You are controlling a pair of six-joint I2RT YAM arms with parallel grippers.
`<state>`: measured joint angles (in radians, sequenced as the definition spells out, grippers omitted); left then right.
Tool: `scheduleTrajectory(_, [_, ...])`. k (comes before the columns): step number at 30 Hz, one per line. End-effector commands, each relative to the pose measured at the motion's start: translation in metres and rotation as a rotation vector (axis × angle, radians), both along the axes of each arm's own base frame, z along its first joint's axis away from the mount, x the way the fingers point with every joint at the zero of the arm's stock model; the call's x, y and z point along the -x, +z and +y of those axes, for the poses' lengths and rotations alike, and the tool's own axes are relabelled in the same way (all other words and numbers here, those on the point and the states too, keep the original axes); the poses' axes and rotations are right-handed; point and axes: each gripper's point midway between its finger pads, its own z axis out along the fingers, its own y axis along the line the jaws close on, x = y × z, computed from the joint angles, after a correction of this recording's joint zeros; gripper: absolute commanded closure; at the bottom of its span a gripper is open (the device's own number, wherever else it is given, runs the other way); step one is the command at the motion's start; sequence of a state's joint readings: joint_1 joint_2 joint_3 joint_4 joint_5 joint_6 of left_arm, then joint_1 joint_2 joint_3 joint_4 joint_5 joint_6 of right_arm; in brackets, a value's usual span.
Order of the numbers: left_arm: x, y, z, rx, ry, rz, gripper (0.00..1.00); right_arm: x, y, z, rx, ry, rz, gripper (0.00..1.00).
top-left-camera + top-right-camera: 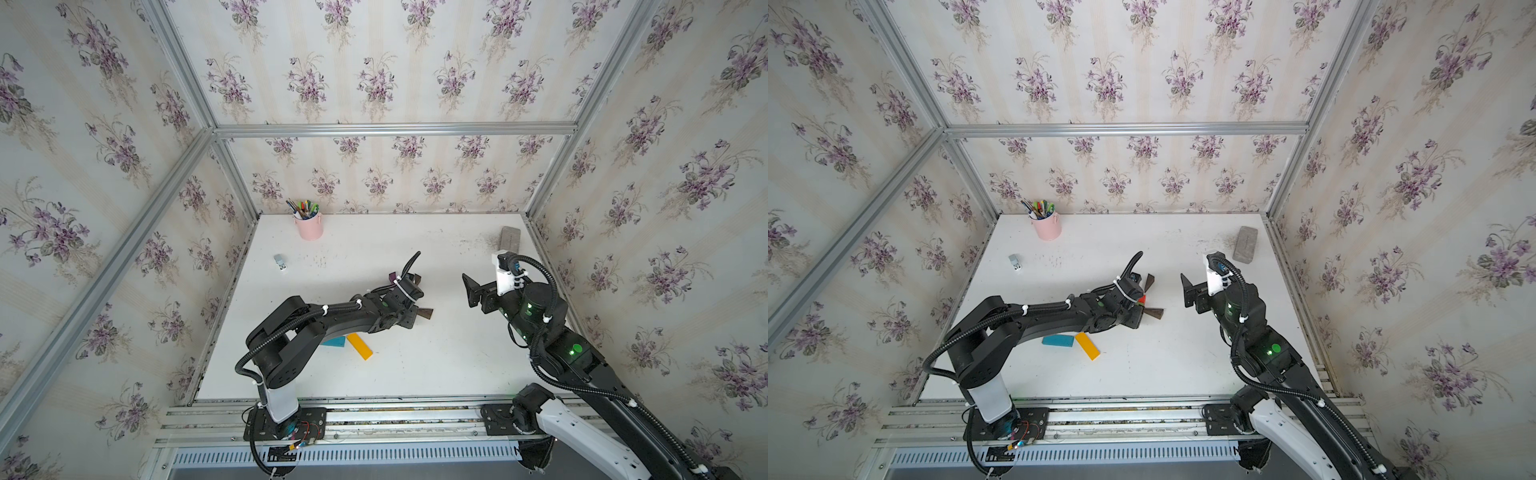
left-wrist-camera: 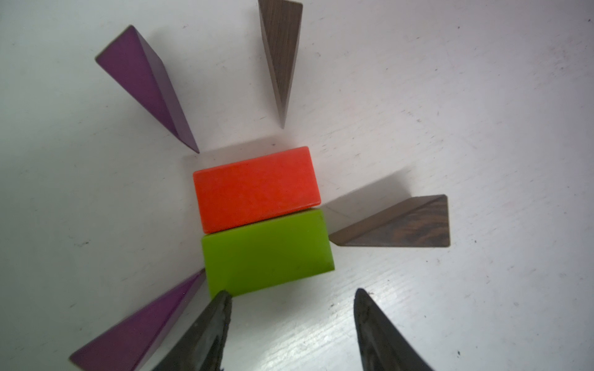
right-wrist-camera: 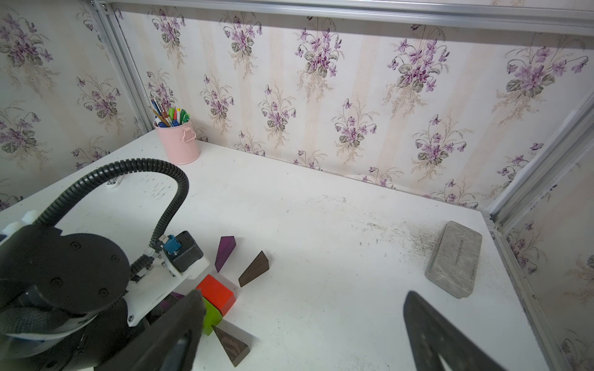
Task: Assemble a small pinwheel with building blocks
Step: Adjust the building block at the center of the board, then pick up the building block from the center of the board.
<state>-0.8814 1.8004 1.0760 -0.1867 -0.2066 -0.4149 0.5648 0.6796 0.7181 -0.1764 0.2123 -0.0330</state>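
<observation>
There is one red block [image 2: 255, 189], one green block [image 2: 266, 253], one blue block [image 1: 1057, 340] and one yellow block [image 1: 1087, 345]. There are two purple wedges [image 2: 148, 86] [image 2: 135, 327] and two brown wedges [image 2: 281, 54] [image 2: 395, 228]. There is one pink cup [image 1: 308, 226] and one grey slab [image 1: 510, 239].

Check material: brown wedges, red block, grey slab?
Brown wedges: likely dark-stained wood with a satin finish; grain streaks show. Red block: opaque matte paint, probably over wood; no grain visible. Grey slab: mottled, stone- or concrete-looking, with moulded lettering; could be an imitation.

A pink pen cup [image 1: 308, 227] and a grey slab [image 1: 510, 238] sit well apart — both on the white table [image 1: 436, 365].
</observation>
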Motion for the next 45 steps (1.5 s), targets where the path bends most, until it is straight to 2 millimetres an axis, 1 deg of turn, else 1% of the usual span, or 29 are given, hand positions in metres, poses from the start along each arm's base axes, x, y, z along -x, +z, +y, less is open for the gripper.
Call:
scheduleTrajectory(1, [-0.003, 0.006, -0.004, 0.031, 0.016, -0.007, 0.39, -0.001, 0.005, 0.0, -0.017, -0.002, -0.018, 0.04])
scheduleTrajectory(4, [-0.002, 0.015, -0.003, 0.045, 0.018, -0.022, 0.39, 0.0, 0.006, 0.0, -0.018, -0.004, -0.019, 0.04])
scheduleTrajectory(7, [-0.002, 0.033, -0.001, 0.065, 0.01, -0.054, 0.39, 0.0, 0.007, -0.001, -0.02, -0.008, -0.022, 0.04])
scheduleTrajectory(10, [0.0, 0.056, 0.003, 0.084, -0.002, -0.089, 0.37, 0.0, 0.007, -0.005, -0.018, -0.028, -0.027, 0.04])
scheduleTrajectory(14, [0.007, 0.085, 0.023, 0.061, -0.01, -0.141, 0.34, 0.0, 0.006, -0.005, -0.015, -0.025, -0.025, 0.04])
scheduleTrajectory(16, [0.013, 0.099, 0.039, 0.045, -0.006, -0.165, 0.33, -0.001, 0.001, 0.0, -0.008, -0.006, -0.007, 0.04])
scheduleTrajectory(17, [0.018, 0.11, 0.05, 0.047, -0.006, -0.187, 0.31, -0.002, -0.003, 0.004, 0.0, 0.013, 0.007, 0.04])
scheduleTrajectory(19, [0.031, 0.126, 0.073, 0.041, -0.008, -0.22, 0.28, 0.0, -0.009, 0.015, 0.016, 0.075, 0.03, 0.05])
scheduleTrajectory(21, [0.048, 0.142, 0.104, 0.015, -0.006, -0.256, 0.2, 0.001, -0.018, 0.026, 0.029, 0.137, 0.054, 0.06])
scheduleTrajectory(22, [0.055, 0.15, 0.117, 0.003, -0.005, -0.273, 0.14, 0.004, -0.022, 0.035, 0.03, 0.187, 0.067, 0.08])
scheduleTrajectory(23, [0.062, 0.16, 0.133, -0.013, 0.0, -0.298, 0.01, 0.008, -0.027, 0.046, 0.016, 0.248, 0.083, 0.09])
scheduleTrajectory(25, [0.076, 0.178, 0.159, -0.024, 0.015, -0.339, 0.0, 0.014, -0.036, 0.067, -0.024, 0.329, 0.124, 0.14])
scheduleTrajectory(27, [0.089, 0.198, 0.18, 0.008, 0.049, -0.383, 0.0, 0.019, -0.053, 0.087, -0.045, 0.35, 0.209, 0.17])
scheduleTrajectory(28, [0.093, 0.206, 0.185, 0.039, 0.059, -0.401, 0.0, 0.022, -0.063, 0.096, -0.032, 0.355, 0.246, 0.17])
scheduleTrajectory(30, [0.102, 0.222, 0.198, 0.125, 0.132, -0.416, 0.0, 0.035, -0.082, 0.121, 0.023, 0.387, 0.291, 0.16])
scheduleTrajectory(31, [0.109, 0.23, 0.199, 0.171, 0.134, -0.406, 0.0, 0.041, -0.091, 0.132, 0.052, 0.391, 0.3, 0.16])
scheduleTrajectory(33, [0.128, 0.239, 0.189, 0.221, 0.026, -0.348, 0.0, 0.049, -0.106, 0.148, 0.053, 0.407, 0.34, 0.15])
scheduleTrajectory(35, [0.144, 0.244, 0.186, 0.256, -0.015, -0.274, 0.0, 0.054, -0.119, 0.164, 0.025, 0.453, 0.387, 0.16])
scheduleTrajectory(36, [0.149, 0.245, 0.185, 0.276, -0.024, -0.253, 0.0, 0.056, -0.125, 0.169, 0.033, 0.461, 0.396, 0.16])
scheduleTrajectory(37, [0.153, 0.246, 0.188, 0.293, -0.01, -0.238, 0.0, 0.059, -0.132, 0.176, 0.046, 0.473, 0.407, 0.16])
scheduleTrajectory(39, [0.159, 0.247, 0.198, 0.311, 0.031, -0.232, 0.0, 0.066, -0.144, 0.192, 0.07, 0.508, 0.442, 0.16])
scheduleTrajectory(42, [0.167, 0.249, 0.218, 0.337, 0.102, -0.243, 0.0, 0.078, -0.156, 0.22, 0.133, 0.54, 0.458, 0.16])
scheduleTrajectory(45, [0.178, 0.252, 0.235, 0.341, 0.139, -0.239, 0.0, 0.083, -0.172, 0.239, 0.147, 0.549, 0.494, 0.16])
